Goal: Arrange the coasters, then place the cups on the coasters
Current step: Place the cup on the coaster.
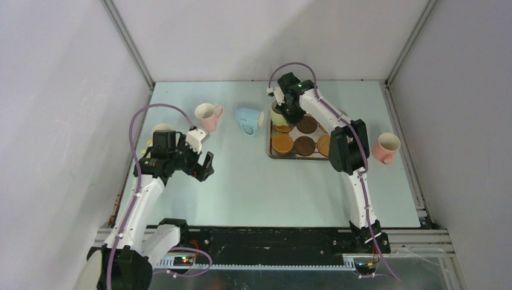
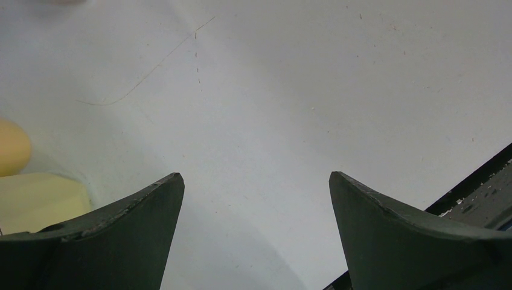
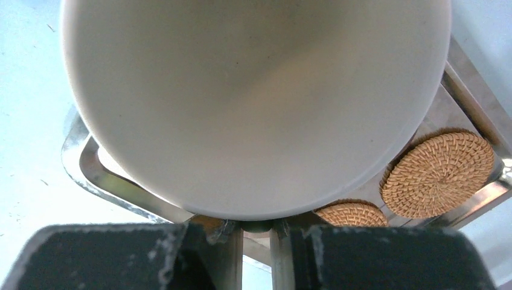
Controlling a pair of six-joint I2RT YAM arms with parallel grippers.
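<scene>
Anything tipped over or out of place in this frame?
The light blue cup lies on its side on the table, just left of the tray, mouth facing the tray. The right gripper holds a second cup above the tray.

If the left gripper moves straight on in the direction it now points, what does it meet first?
Most likely the bare table: only its pale surface shows ahead of the open left gripper. The yellow cup sits to one side, outside that line.

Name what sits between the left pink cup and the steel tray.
The light blue cup, on its side, between pink cup and tray; top view shows it.
</scene>
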